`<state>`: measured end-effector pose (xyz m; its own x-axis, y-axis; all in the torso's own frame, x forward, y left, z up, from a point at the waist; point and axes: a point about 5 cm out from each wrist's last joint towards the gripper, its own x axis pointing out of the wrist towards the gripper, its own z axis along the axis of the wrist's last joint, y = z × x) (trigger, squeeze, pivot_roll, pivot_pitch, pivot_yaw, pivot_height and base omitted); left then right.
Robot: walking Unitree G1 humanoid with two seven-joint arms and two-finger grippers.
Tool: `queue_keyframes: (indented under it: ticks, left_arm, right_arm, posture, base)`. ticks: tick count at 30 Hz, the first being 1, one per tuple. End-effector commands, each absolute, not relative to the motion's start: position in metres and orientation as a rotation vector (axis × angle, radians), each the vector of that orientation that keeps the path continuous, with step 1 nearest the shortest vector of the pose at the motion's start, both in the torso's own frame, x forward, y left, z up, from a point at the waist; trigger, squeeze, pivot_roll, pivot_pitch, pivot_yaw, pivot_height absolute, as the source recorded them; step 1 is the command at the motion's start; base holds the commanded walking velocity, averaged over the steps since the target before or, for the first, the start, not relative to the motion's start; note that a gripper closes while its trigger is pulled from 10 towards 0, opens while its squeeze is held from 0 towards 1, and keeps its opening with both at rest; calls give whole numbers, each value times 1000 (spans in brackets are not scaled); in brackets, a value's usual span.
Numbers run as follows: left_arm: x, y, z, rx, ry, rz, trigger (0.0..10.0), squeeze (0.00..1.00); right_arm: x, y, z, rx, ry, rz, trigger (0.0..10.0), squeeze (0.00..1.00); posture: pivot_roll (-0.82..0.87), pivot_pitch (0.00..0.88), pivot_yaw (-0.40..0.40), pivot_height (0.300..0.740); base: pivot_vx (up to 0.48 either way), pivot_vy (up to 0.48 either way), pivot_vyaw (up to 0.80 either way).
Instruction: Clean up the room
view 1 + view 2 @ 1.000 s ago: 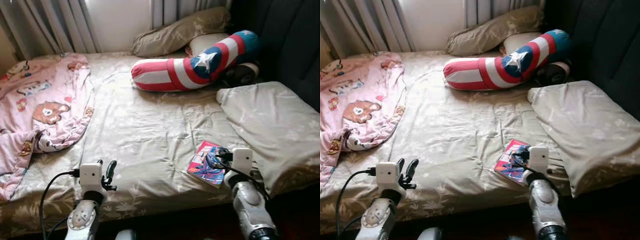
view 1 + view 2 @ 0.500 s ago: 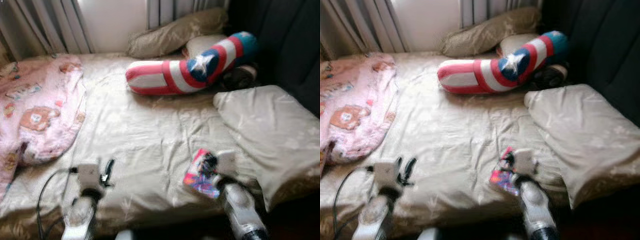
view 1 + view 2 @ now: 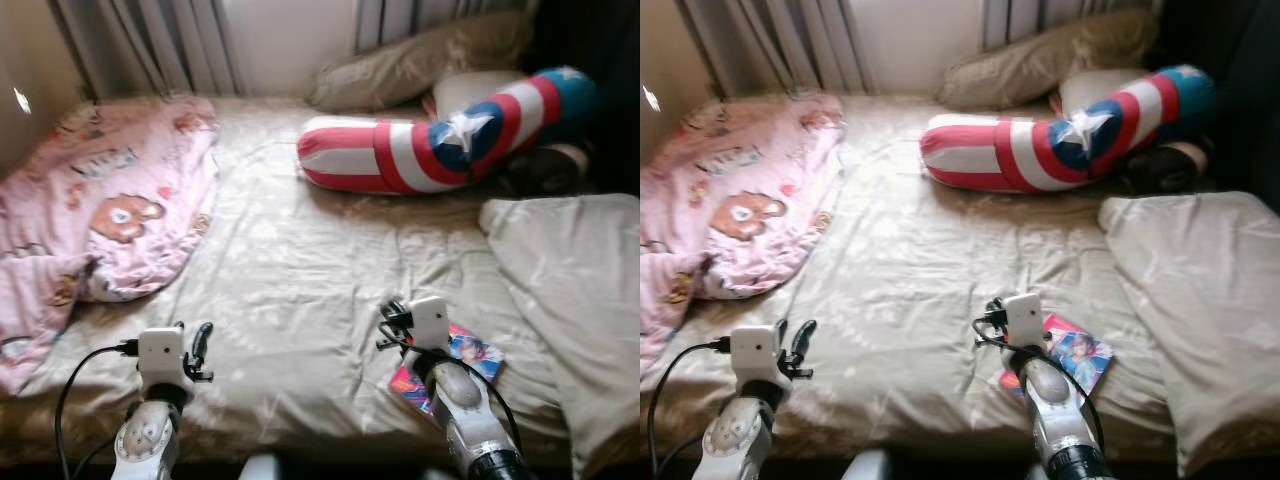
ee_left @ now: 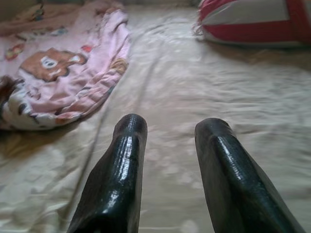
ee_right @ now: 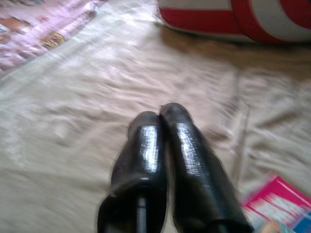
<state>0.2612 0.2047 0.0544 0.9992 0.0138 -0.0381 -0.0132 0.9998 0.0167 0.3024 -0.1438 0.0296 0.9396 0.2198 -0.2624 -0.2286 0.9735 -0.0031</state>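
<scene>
Left eye view: a bed under a beige floral sheet (image 3: 300,270); the left gripper (image 3: 196,350) hovers low over its near edge, fingers a little apart, nothing between them. A pink bear-print blanket (image 3: 110,215) lies crumpled well beyond and to the left of those jaws. The right gripper (image 3: 392,322) hangs over the sheet with a colourful book (image 3: 470,358) lying flat just behind and to the right of it, partly under the forearm. Far ahead of the right jaws lies a red, white and blue star bolster (image 3: 440,150), a beige pillow (image 3: 420,65) beyond it by the curtains. Right eye view: same layout; a large beige pillow (image 3: 1200,290) sits to the right of the book. Left wrist view: two black fingers (image 4: 119,179) stand narrowly open, empty, sheet beneath; the blanket lies ahead to one side, the bolster's end far ahead on the other. Right wrist view: the fingers (image 5: 146,165) are pressed together, holding nothing; the book's pink corner (image 5: 279,206) lies beside their base, bolster far ahead.
</scene>
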Motion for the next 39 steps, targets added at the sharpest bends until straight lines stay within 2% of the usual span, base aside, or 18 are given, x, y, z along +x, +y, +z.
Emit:
queue_keyframes:
  ticks: [1, 9, 19, 20, 21, 33, 34, 35, 36, 39]
  left_arm:
    - [261, 199, 55, 22, 43, -17, 10000, 0]
    - [252, 202, 54, 31, 55, -26, 10000, 0]
    - [240, 208, 55, 55, 79, -42, 10000, 0]
    - [238, 209, 56, 58, 81, -43, 10000, 0]
    - [237, 209, 56, 60, 83, -43, 10000, 0]
    - [221, 216, 58, 81, 123, -52, 10000, 0]
    - [220, 216, 58, 82, 127, -54, 10000, 0]
    - [218, 216, 58, 83, 131, -55, 10000, 0]
    - [216, 216, 59, 85, 133, -54, 10000, 0]
    - [213, 217, 59, 88, 140, -53, 10000, 0]
  right_arm:
    - [294, -159, 14, -21, 357, 139, 10000, 0]
    - [290, -173, -4, 84, 499, -51, 10000, 0]
    - [277, -178, -22, 247, 624, -202, 10000, 0]
    - [276, -178, -23, 267, 627, -209, 10000, 55]
    - [276, -178, -24, 278, 629, -218, 10000, 1000]
    - [265, -184, -32, 327, 659, -297, 10000, 1000]
    - [265, -183, -33, 324, 664, -294, 10000, 698]
    - [263, -182, -34, 318, 675, -290, 10000, 47]
    - [262, -182, -35, 317, 679, -290, 10000, 0]
    - [259, -182, -38, 317, 691, -297, 10000, 0]
  posture:
    - [7, 0, 22, 608]
    - [36, 0, 32, 608]
    - [72, 0, 60, 608]
    - [79, 0, 65, 608]
    - [80, 0, 66, 608]
    - [108, 24, 87, 608]
    - [110, 25, 87, 608]
    - [116, 31, 89, 608]
    - [119, 34, 90, 608]
    - [125, 41, 92, 608]
  base:
    - [0, 0, 0]
    - [0, 0, 0]
    - [0, 0, 0]
    - [0, 0, 0]
    - [0, 0, 0]
    - [0, 0, 0]
    - [0, 0, 0]
    - [0, 0, 0]
    - [0, 0, 0]
    - [0, 0, 0]
